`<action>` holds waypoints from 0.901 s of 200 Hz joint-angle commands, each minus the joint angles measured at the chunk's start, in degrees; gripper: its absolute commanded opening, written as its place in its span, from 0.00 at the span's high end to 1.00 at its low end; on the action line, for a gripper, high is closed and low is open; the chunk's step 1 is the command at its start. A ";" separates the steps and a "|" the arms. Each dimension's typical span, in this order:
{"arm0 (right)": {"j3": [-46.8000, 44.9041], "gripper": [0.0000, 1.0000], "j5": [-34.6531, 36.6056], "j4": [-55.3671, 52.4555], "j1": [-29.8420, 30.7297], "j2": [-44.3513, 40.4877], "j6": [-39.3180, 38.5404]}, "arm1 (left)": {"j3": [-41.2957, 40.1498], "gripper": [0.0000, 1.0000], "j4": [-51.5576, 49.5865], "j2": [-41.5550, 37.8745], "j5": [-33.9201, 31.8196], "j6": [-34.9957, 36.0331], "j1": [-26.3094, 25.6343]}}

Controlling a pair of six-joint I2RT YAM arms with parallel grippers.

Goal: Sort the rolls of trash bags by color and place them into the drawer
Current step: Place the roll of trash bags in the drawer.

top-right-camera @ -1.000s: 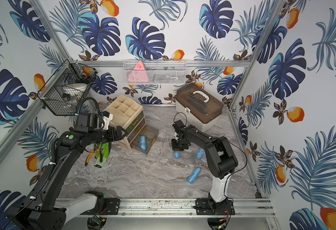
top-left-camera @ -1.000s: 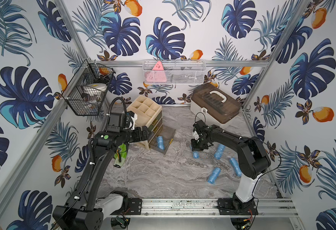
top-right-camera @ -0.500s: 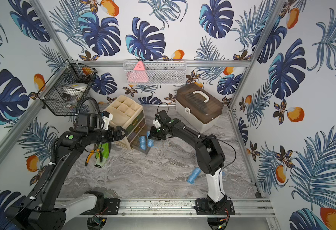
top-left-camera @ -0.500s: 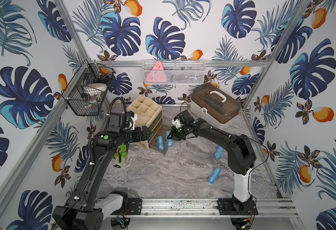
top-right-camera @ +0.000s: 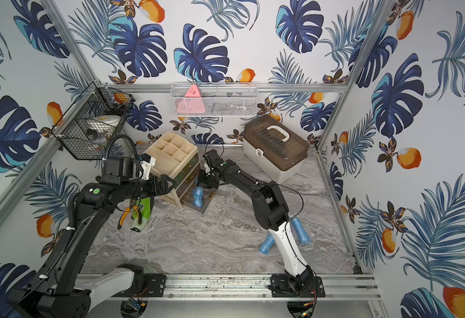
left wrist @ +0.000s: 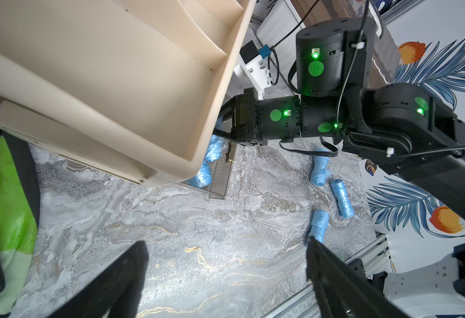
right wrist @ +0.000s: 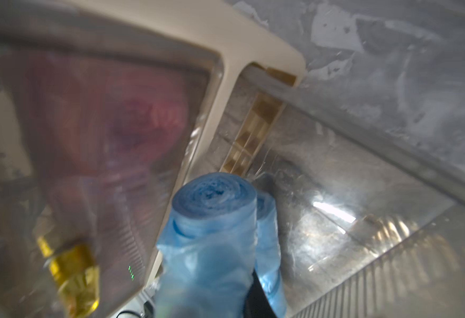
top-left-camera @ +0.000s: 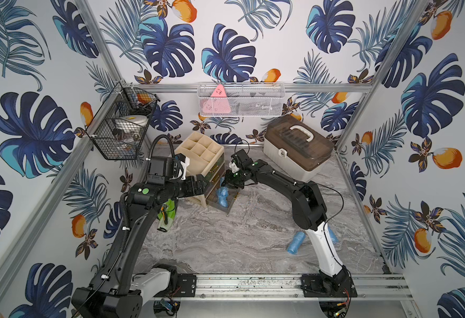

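Several loose rolls [top-left-camera: 294, 242], all blue, lie on the table [top-left-camera: 226, 247] near the right arm's base in both top views, partly hidden by that arm. At the back left stands the organizer [top-left-camera: 201, 150] with its bottom drawer [top-left-camera: 227, 209] pulled out. More blue drawer rolls [top-left-camera: 221, 196] lie inside it. The right claw [top-left-camera: 226, 182] hangs just above the drawer's inner end, close to the organizer's front, and its grip is too small to read from here. The left claw [top-left-camera: 203, 184] sits just beside the organizer's near corner, though whether it touches cannot be told. A green glove [top-left-camera: 168, 210] lies on the table below that arm.

From the left wrist, the left claw [left wrist: 226, 242] is spread wide over bare table. Three loose rolls [left wrist: 342, 198] lie close together, well apart from the drawer. The drawer rolls [left wrist: 206, 165] peek out past the organizer's cream edge, with the right claw over them.

From the right wrist, the right claw pinches the held roll [right wrist: 209, 220], which is blue, with its coiled end facing the camera. One dark finger [right wrist: 253, 294] shows against its side. Just behind it a drawer roll [right wrist: 267, 220] rests on the clear drawer floor. Something pink shows behind a closed clear drawer front, too blurred to make out.
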 commanded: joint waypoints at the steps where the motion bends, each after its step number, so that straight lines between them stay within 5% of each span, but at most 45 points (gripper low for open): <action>1: 1.85 0.98 4.78 -5.89 0.34 0.70 -1.08 | 0.17 0.07 0.24 -0.01 0.56 0.27 0.05; 109: 4.96 0.98 7.65 -9.34 0.71 3.33 -3.72 | 0.70 0.07 0.32 0.52 0.61 0.35 0.05; 180: 2.00 0.97 -0.22 -3.01 1.26 3.46 -1.37 | 1.14 0.07 0.15 0.79 0.26 0.32 0.05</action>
